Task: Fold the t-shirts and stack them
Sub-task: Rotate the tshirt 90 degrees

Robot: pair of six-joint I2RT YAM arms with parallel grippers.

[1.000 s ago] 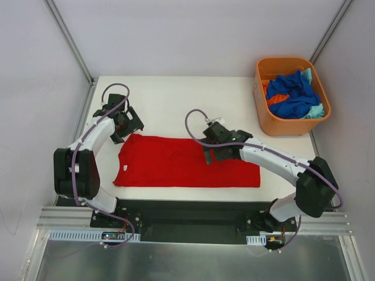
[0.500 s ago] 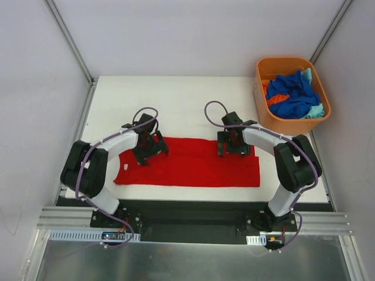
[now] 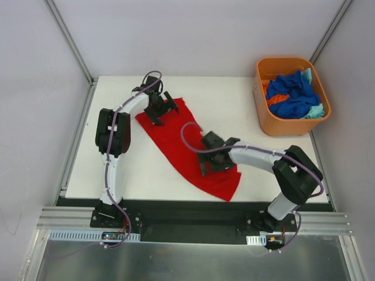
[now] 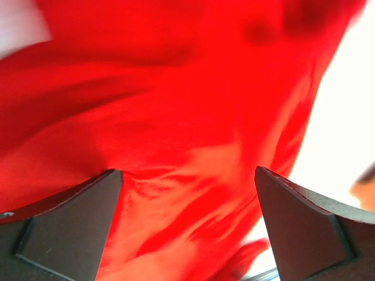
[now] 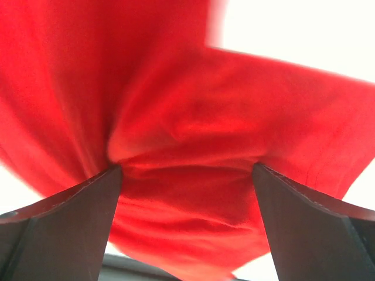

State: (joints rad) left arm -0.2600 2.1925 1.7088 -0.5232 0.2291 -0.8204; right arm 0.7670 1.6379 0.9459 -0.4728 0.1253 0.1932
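Note:
The bright red t-shirt (image 3: 179, 137) lies as a long diagonal strip on the white table (image 3: 234, 99), from the far left down to the near middle. My left gripper (image 3: 159, 110) sits on its far end, with its jaws wide apart and red cloth (image 4: 176, 88) spread between them. My right gripper (image 3: 212, 163) sits on its near end, also with its jaws wide apart over bunched red cloth (image 5: 193, 105). Neither gripper pinches the cloth. The royal blue t-shirts (image 3: 290, 93), an orange one (image 3: 273, 99) and a pale teal one (image 3: 317, 111) lie crumpled in the tub.
The rigid orange plastic tub (image 3: 291, 126) stands at the far right corner of the table. Grey walls and metal frame posts close in the table's sides and back. The black base rail runs along the near edge.
The red shirt has swung from lying flat along the near edge to a diagonal. The left gripper has moved farther back and to the right with one end. The right gripper has moved nearer and to the left.

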